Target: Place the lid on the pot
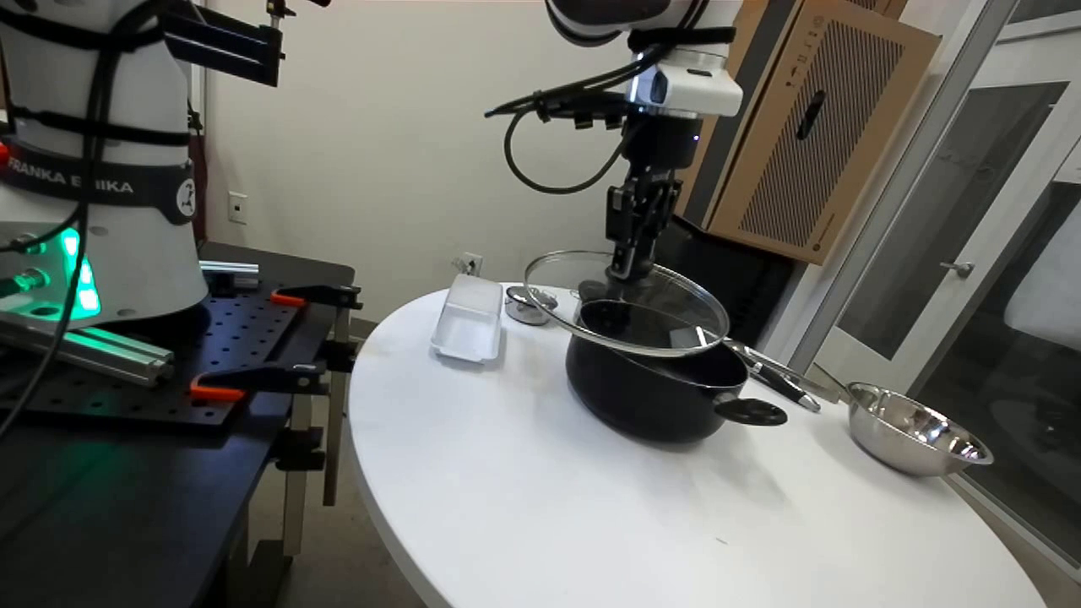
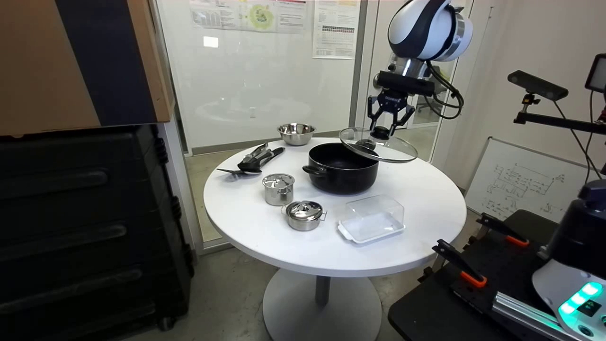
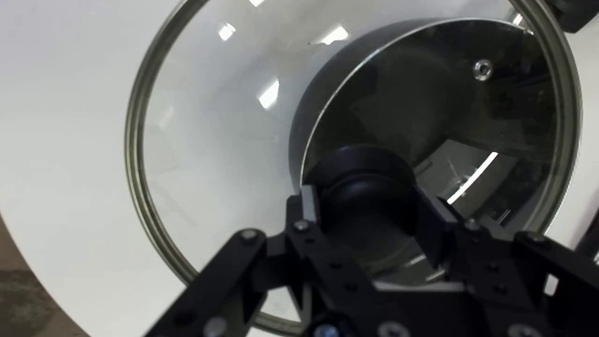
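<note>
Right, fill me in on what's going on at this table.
A robot arm seems to be covering the black pot. Its gripper is clamped on the black knob of the glass lid, which hangs tilted and off-centre, over only part of the pot. So the pot, standing on the round white table, isn't properly covered yet. A steel bowl stands apart on the same table.
</note>
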Motion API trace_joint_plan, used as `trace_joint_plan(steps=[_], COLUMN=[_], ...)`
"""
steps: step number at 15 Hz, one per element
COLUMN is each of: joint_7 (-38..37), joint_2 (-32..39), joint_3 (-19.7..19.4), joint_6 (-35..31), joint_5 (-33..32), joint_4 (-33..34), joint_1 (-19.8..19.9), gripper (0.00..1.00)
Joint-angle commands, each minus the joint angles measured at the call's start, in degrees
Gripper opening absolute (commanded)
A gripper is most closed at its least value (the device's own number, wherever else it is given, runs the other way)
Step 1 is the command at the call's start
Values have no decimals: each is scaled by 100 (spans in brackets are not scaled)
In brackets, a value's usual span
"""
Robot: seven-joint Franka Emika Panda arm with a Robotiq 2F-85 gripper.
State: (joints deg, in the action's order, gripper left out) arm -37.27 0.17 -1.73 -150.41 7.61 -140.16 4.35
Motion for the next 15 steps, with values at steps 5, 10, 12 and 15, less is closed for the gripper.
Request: trace_joint_plan(steps=[5,10,12,15], joint_7=[-1619,-2058,-2127,-2201], joint_2=[1017,1517,1674,1843], joint_3=[-188,-316,-333,-341], joint_6=[419,643,642,628], joint_5=[-953,-1039,-954,-868], joint_4=[1501,2076,2225,2378], joint_1=[-329,-564,-620,-682], gripper=[26,26,26,26])
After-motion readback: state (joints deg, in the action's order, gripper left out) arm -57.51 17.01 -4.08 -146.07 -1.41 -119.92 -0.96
